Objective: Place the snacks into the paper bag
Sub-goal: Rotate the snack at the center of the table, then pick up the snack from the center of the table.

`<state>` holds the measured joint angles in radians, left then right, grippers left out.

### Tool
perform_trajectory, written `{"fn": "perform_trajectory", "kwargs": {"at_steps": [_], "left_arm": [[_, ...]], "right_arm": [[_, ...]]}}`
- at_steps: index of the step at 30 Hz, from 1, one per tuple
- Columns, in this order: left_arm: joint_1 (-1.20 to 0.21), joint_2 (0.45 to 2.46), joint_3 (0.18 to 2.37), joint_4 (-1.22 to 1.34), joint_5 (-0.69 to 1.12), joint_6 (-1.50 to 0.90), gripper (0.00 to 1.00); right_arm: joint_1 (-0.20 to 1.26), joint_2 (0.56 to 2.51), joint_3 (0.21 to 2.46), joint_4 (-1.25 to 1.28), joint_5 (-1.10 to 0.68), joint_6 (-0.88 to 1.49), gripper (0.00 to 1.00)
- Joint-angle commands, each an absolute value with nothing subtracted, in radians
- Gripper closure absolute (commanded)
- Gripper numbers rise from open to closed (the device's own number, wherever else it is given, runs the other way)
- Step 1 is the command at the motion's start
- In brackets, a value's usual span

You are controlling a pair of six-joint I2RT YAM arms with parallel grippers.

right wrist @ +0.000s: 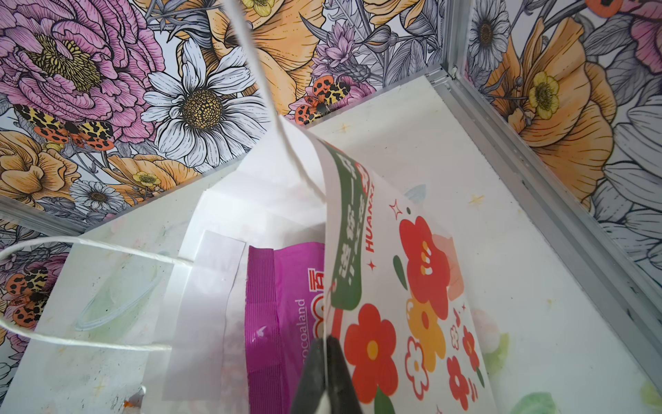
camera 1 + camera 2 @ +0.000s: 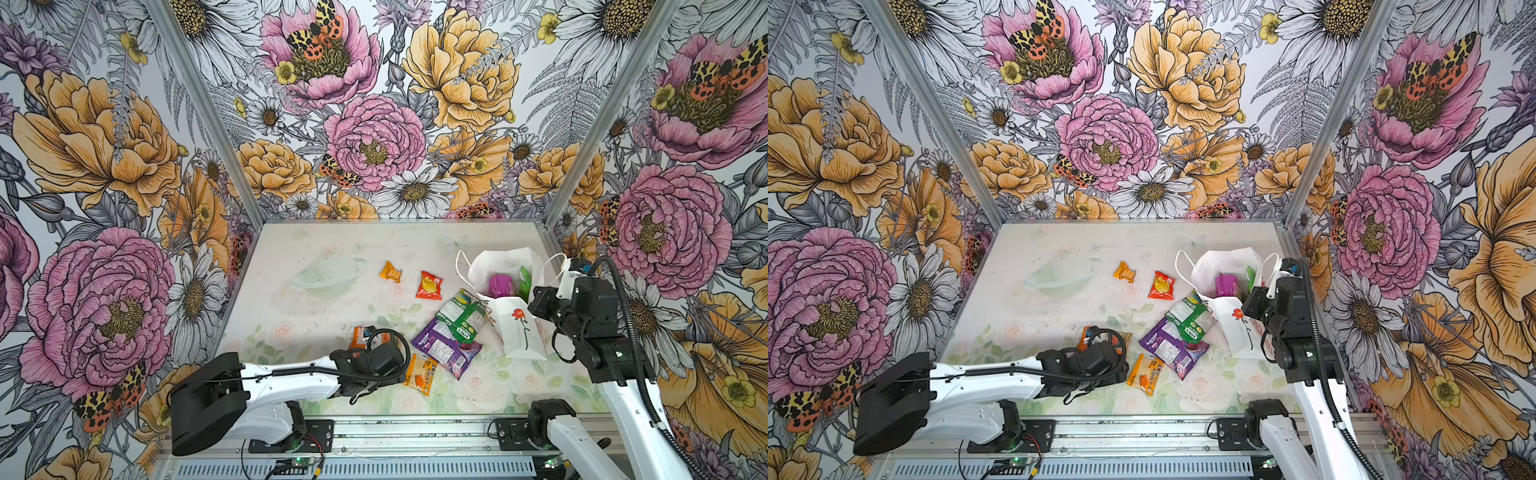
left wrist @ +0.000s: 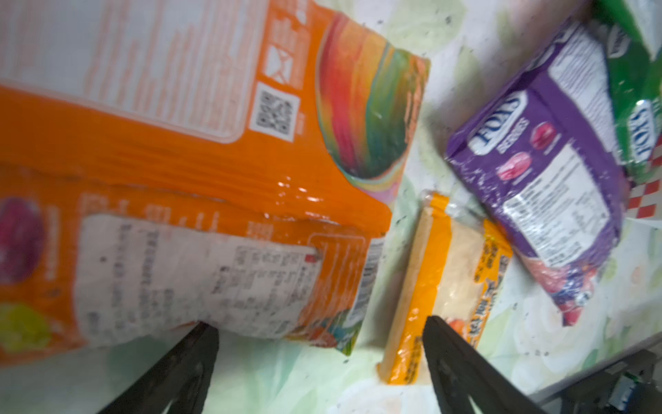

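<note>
Starting with a top view, we see the left gripper (image 2: 374, 355) hanging low over the near middle of the table (image 2: 291, 241), right on top of an orange packet (image 2: 358, 334) that peeks out from its far side; the right gripper (image 2: 535, 297) is well apart, up at the rim of the paper bag (image 2: 515, 324), so the left arm is plainly the nearer one. The bag stands at the right side of the table, a red rose on its front, with a magenta pouch (image 2: 500, 286) already inside. Loose on the table lie a yellow-orange packet (image 2: 420, 374), a purple pouch (image 2: 444, 347), a green packet (image 2: 463, 318), a red sachet (image 2: 429, 286) and a small orange sachet (image 2: 390, 272). In the left wrist view the two fingers (image 3: 179, 369) stand spread wide with nothing between them, and the orange packet lies just ahead, its near edge reaching partway across the gap; its back seam, and so we judge its long axis, runs from finger to finger rather than away from them. We see a QR code on it, "FOX'S BERRIES" on the purple pouch and "FOX'S" on the green one; the small print is blurred. In the right wrist view the jaws are pressed together on the bag's edge, pinching the paper; "HUANX" shows on the bag's flowered side and "cocoaland" on the magenta pouch.
</note>
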<state>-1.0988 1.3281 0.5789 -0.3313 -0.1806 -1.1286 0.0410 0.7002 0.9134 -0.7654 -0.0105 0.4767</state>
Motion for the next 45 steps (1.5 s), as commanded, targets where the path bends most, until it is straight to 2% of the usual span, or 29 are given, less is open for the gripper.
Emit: {"fn": "perform_trajectory", "kwargs": {"at_steps": [1, 5, 11, 15, 19, 24, 28, 33, 37, 45], "left_arm": [[-1.05, 1.382, 0.625, -0.203, -0.117, -1.042, 0.09], [-1.055, 1.307, 0.669, -0.268, -0.162, -0.992, 0.09], [-0.991, 1.051, 0.598, -0.459, -0.251, -0.994, 0.09], [-0.822, 0.878, 0.499, -0.535, -0.2, -0.975, 0.12], [-0.61, 0.786, 0.405, -0.472, -0.021, -0.908, 0.14], [-0.441, 0.797, 0.333, -0.363, 0.152, -0.848, 0.19], [-0.393, 0.869, 0.295, -0.271, 0.227, -0.82, 0.22], [-0.396, 0.974, 0.267, -0.12, 0.304, -0.827, 0.27], [-0.422, 1.034, 0.28, -0.095, 0.291, -0.825, 0.31], [-0.464, 1.141, 0.304, -0.05, 0.269, -0.819, 0.54]], "right_arm": [[0.048, 0.676, 0.906, -0.744, 0.013, 0.465, 1.0], [0.048, 0.676, 0.905, -0.744, 0.015, 0.466, 1.0], [0.047, 0.68, 0.905, -0.742, 0.015, 0.465, 1.0], [0.048, 0.678, 0.906, -0.742, 0.02, 0.466, 1.0], [0.048, 0.68, 0.905, -0.743, 0.021, 0.466, 1.0], [0.048, 0.683, 0.906, -0.742, 0.018, 0.466, 1.0], [0.048, 0.684, 0.905, -0.742, 0.017, 0.466, 1.0], [0.047, 0.685, 0.905, -0.742, 0.016, 0.466, 1.0], [0.048, 0.684, 0.908, -0.742, 0.018, 0.465, 1.0], [0.048, 0.681, 0.908, -0.743, 0.02, 0.466, 1.0]]}}
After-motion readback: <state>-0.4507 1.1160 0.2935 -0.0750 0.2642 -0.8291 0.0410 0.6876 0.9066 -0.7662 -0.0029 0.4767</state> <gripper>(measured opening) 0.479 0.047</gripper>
